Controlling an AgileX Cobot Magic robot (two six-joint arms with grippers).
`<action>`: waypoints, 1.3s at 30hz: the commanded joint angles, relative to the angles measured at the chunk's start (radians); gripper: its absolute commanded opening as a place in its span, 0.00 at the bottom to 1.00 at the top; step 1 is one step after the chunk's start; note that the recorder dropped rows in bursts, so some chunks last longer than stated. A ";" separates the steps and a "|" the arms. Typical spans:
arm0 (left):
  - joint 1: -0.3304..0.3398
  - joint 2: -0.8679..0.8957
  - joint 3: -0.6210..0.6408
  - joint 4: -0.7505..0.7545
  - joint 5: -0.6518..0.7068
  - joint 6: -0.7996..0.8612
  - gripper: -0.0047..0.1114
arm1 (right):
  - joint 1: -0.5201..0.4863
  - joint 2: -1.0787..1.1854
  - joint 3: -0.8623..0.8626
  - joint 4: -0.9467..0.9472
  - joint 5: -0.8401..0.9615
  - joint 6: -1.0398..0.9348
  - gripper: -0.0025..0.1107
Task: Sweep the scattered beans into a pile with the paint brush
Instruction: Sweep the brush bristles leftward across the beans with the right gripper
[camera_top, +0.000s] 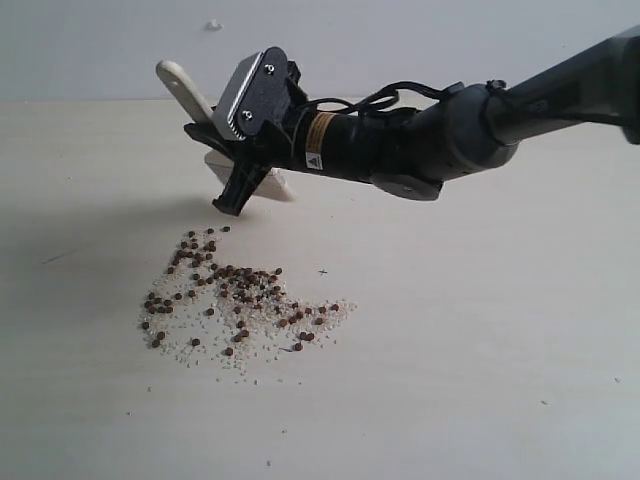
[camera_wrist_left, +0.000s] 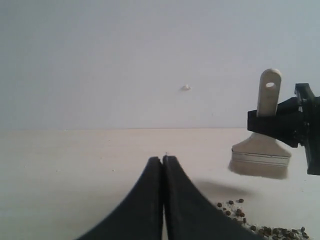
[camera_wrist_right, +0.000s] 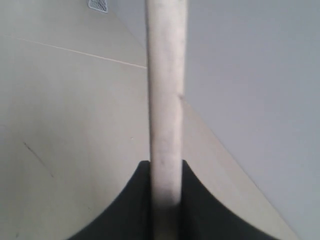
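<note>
The beans (camera_top: 235, 290) lie as a loose spread of reddish-brown dots mixed with pale grit on the table (camera_top: 480, 340). Above and just behind them hangs the paint brush (camera_top: 187, 90), handle up and tilted, whitish bristles (camera_wrist_left: 260, 170) clear of the table. My right gripper (camera_top: 232, 200) is shut on its wooden handle (camera_wrist_right: 165, 100). My left gripper (camera_wrist_left: 163, 159) is shut with nothing in it, held well back from the beans (camera_wrist_left: 235, 210). It does not show in the exterior view.
A plain grey wall (camera_top: 420, 40) rises behind the table, with a small white mark (camera_top: 213, 24) on it. A thin dark scratch (camera_top: 60, 257) marks the table left of the beans. The right arm (camera_top: 470, 125) reaches in from the right.
</note>
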 joint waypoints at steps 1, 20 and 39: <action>0.003 -0.007 0.000 -0.008 -0.008 -0.006 0.04 | 0.000 0.066 -0.084 -0.125 -0.103 0.087 0.02; 0.003 -0.007 0.000 -0.008 -0.008 -0.006 0.04 | 0.000 0.194 -0.351 -0.810 -0.190 0.698 0.02; 0.003 -0.007 0.000 -0.008 -0.008 -0.006 0.04 | 0.000 0.101 -0.358 -0.858 -0.186 0.850 0.02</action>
